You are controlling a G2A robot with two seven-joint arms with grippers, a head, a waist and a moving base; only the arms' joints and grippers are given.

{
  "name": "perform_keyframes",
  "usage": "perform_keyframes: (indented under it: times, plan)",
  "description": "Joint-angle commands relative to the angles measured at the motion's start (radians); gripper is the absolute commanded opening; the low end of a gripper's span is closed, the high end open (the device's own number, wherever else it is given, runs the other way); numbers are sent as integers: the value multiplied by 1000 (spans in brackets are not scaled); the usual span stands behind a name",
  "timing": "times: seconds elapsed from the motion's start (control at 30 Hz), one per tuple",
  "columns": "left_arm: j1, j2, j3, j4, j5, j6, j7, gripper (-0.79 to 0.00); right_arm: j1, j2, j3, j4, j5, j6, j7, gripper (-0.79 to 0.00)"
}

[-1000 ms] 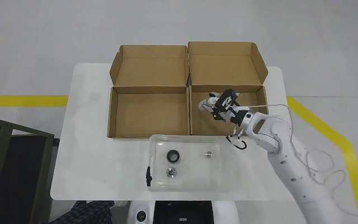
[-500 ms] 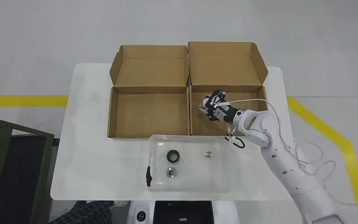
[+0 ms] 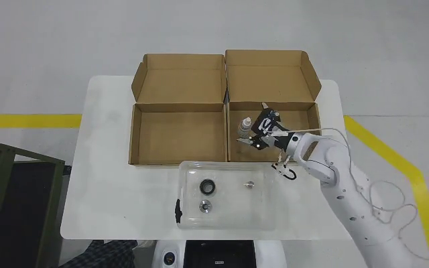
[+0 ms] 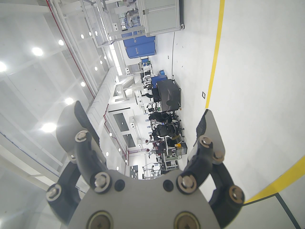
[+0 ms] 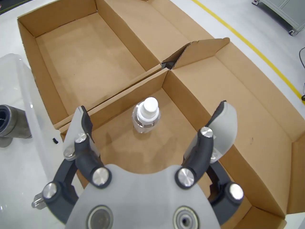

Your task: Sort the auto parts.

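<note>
On the table (image 3: 107,134), two open boxes sit side by side at the far side, with a clear tray (image 3: 228,221) just near of them. That layout looks meant to move parts from the tray into one box or the other by kind. A small clear bottle (image 5: 145,120) with a white cap stands upright on the floor of the right box (image 3: 298,104), close to its left wall. It touches neither finger, so I judge it already sorted and able to stand unaided. The right gripper (image 3: 253,127) hangs over that box with its jaws wide apart above and to the right of the bottle and nothing held. The left box (image 3: 177,137) holds no part. A dark ring (image 3: 208,187) and a round metal part (image 3: 205,206) lie close together in the tray, a small metal piece (image 3: 249,184) apart from them. A black piece (image 3: 177,211) sits at the tray's left rim. These four look to be the work left. The left gripper (image 4: 143,110) is turned away from the table toward the room, jaws apart and empty, probably parked out of the way. No legible writing shows on the boxes or tray, and the band around the bottle's shoulder is too small to read.
</note>
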Motion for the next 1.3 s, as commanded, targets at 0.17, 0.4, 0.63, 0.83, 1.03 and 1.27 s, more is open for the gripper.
perform_keyframes:
  times: [0.17, 0.4, 0.63, 0.83, 1.03, 1.27]
  plan:
    - [0, 0, 0, 0, 0, 0, 0, 0, -158, 28, 98, -202, -9, -93, 17, 0]
    - [0, 0, 0, 0, 0, 0, 0, 0, -288, 47, 124, -338, -30, -199, 69, 0]
    - [0, 0, 0, 0, 0, 0, 0, 0, -373, 60, 118, -416, -84, -266, 80, 0]
    - [0, 0, 0, 0, 0, 0, 0, 0, -419, 68, 107, -427, -164, -280, 91, 0]
    - [0, 0, 0, 0, 0, 0, 0, 0, -427, 74, 94, -416, -215, -291, 115, 0]
    - [0, 0, 0, 0, 0, 0, 0, 0, -421, 77, 58, -406, -250, -301, 169, 0]
